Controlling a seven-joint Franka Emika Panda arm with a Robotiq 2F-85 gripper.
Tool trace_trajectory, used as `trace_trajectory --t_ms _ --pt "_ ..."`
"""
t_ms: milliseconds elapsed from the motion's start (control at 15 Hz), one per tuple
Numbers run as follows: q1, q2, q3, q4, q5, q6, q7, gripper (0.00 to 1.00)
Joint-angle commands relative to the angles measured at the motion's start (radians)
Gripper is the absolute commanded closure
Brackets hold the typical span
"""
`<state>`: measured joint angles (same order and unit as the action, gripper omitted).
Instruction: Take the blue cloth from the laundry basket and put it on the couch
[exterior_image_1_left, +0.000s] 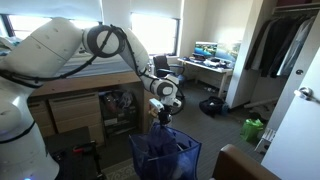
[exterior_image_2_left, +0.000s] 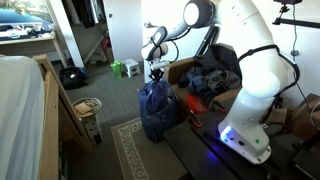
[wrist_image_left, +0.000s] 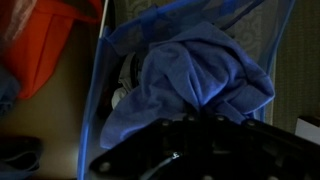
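The blue cloth (wrist_image_left: 200, 75) bunches up into my gripper (wrist_image_left: 190, 122), whose dark body fills the bottom of the wrist view. In both exterior views the gripper (exterior_image_1_left: 163, 113) (exterior_image_2_left: 155, 72) is shut on the cloth (exterior_image_1_left: 163, 130) (exterior_image_2_left: 152, 98). It holds the cloth above the laundry basket (exterior_image_1_left: 180, 160) (exterior_image_2_left: 160, 122), and the cloth's lower part still hangs inside. The basket's blue rim (wrist_image_left: 104, 90) frames the cloth in the wrist view. The couch corner (exterior_image_1_left: 245, 165) lies beside the basket, and the dark brown couch (exterior_image_2_left: 178, 72) sits behind it, cluttered with clothes.
A green bundle (exterior_image_1_left: 253, 129) (exterior_image_2_left: 130, 68) and a black bag (exterior_image_1_left: 211, 105) (exterior_image_2_left: 72, 76) lie on the floor. The wooden loft bed (exterior_image_1_left: 75, 100) (exterior_image_2_left: 52, 100) stands close by. A desk with monitors (exterior_image_1_left: 210, 58) is at the back. An orange item (wrist_image_left: 40, 40) lies beside the basket.
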<state>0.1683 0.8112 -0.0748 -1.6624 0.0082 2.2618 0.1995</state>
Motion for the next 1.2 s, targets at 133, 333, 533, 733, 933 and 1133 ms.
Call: trace_trajectory --t_ms 133,333,533,733,933,1133 --pt "-0.016 -0.011 0.021 -0.011 -0.018 0.002 0.010 0.91" --pt "-0.019 0.008 0.021 -0.003 -0.017 0.002 0.009 0.91" --pt "-0.022 0.022 0.024 0.012 -0.017 -0.003 0.003 0.98" --pt "-0.014 -0.011 0.026 -0.024 -0.016 0.020 0.014 0.98" --pt "0.010 -0.061 0.031 -0.115 -0.018 0.114 0.035 0.98" --pt "0.032 -0.126 0.026 -0.216 -0.023 0.224 0.056 0.98"
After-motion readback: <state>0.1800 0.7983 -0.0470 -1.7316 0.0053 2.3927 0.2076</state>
